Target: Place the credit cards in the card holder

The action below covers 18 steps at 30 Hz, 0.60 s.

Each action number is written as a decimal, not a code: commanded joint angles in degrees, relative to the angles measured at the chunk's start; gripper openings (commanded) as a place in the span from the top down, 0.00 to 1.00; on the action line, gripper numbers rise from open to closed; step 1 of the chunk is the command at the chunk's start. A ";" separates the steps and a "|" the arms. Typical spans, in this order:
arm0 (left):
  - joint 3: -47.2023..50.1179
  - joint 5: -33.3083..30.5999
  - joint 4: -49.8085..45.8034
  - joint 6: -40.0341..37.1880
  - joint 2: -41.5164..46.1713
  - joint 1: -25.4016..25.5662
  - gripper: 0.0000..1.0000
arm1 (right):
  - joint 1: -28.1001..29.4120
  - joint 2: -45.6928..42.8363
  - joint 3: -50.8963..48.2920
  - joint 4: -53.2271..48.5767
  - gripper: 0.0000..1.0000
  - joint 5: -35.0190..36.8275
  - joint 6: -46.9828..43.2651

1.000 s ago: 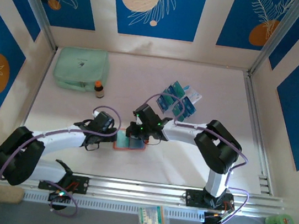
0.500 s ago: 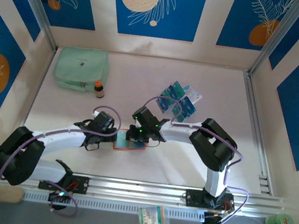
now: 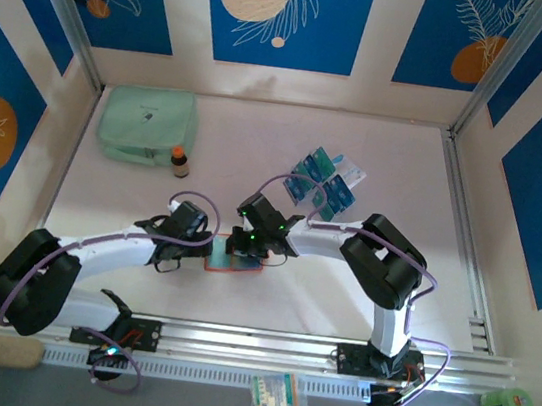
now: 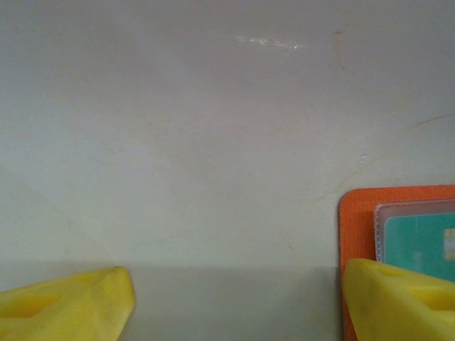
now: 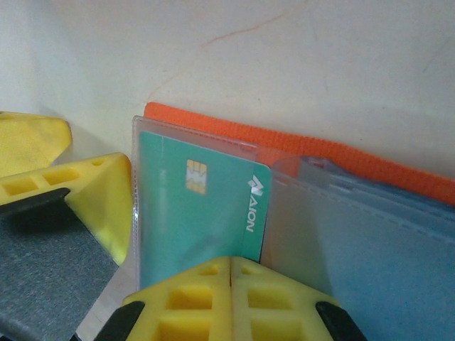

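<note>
Big white table [image 3: 257, 161], mint-green pouch [image 3: 147, 123] parked far left. Left end effector [image 4: 234, 295] spread wide open with just bare table between the fingers, one finger overlapping the left edge of the orange card holder [image 3: 234, 264]. Right end effector [image 5: 231, 298] shut tight over that same card holder, tips right at a teal card [image 5: 192, 213] sitting in a clear pocket. Card holder lying open near the middle of the table. More credit cards [image 3: 319, 182] fanned out far right of it. Tiny brown bottle [image 3: 178, 161] just beside the pouch.

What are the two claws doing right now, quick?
Left gripper: open, holding nothing.
Right gripper: shut, empty, right at the teal card.
</note>
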State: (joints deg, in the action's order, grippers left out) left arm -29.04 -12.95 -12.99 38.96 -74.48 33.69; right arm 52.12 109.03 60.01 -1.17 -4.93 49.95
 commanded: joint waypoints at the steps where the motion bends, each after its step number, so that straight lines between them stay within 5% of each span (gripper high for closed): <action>1: -1.29 0.95 0.05 -0.14 -0.48 -0.94 0.19 | 0.35 -0.24 1.19 -2.18 0.96 -1.10 -0.04; 18: -6.70 0.41 -4.92 -1.71 6.19 -2.06 0.19 | -3.96 -10.38 -3.32 -4.62 0.87 0.18 -2.12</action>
State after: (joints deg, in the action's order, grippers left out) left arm -33.50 -12.49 -15.46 38.50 -70.17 32.29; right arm 49.23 100.71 58.52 -3.42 -4.89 49.23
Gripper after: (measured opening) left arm 0.813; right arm 0.127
